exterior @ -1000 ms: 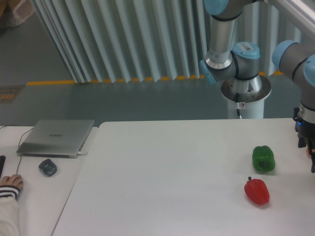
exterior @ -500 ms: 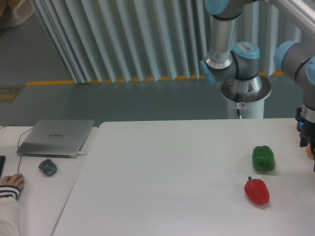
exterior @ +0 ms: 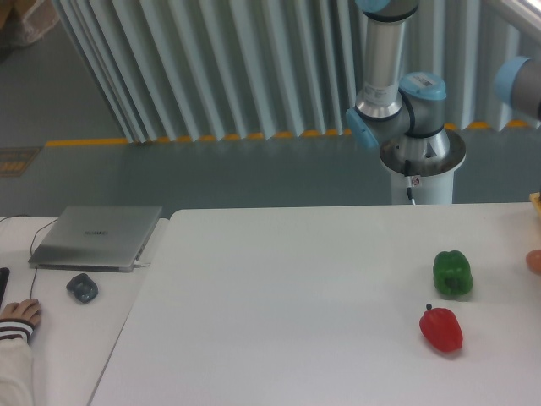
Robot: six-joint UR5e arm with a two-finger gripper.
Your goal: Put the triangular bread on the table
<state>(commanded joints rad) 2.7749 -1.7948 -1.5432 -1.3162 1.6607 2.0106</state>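
Triangular bread (exterior: 535, 260) shows only as a small orange, rounded sliver at the far right edge of the picture, cut off by the frame. It sits at tabletop level, so I cannot say for sure that it is the triangular bread or how it lies. It is to the right of the green pepper (exterior: 452, 272) and apart from it.

The pincer is out of the picture, so I cannot tell whether it is released, clenched or grasping anything. Of the robot arm (exterior: 397, 101) I see the round base on its white post behind the far edge of the table (exterior: 296, 279), a grey upright tube with blue joints above it, and one more blue joint at the upper right corner.

On the white table, toward its right side, the green pepper stands upright. The red pepper (exterior: 441, 329) lies just in front of it, nearer to me, stem up. The two are close but not touching.

To the left, a lower white desk (exterior: 59, 355) adjoins the table. A closed silver laptop (exterior: 97, 236) lies on it, with a dark mouse (exterior: 82, 288) just in front of it. A person's hand (exterior: 19, 315) in a pale sleeve rests on the desk at the left edge, near the mouse but not on it.

Behind everything hangs a ribbed grey wall (exterior: 211, 68), with a yellow line (exterior: 169, 139) on the floor at its foot.
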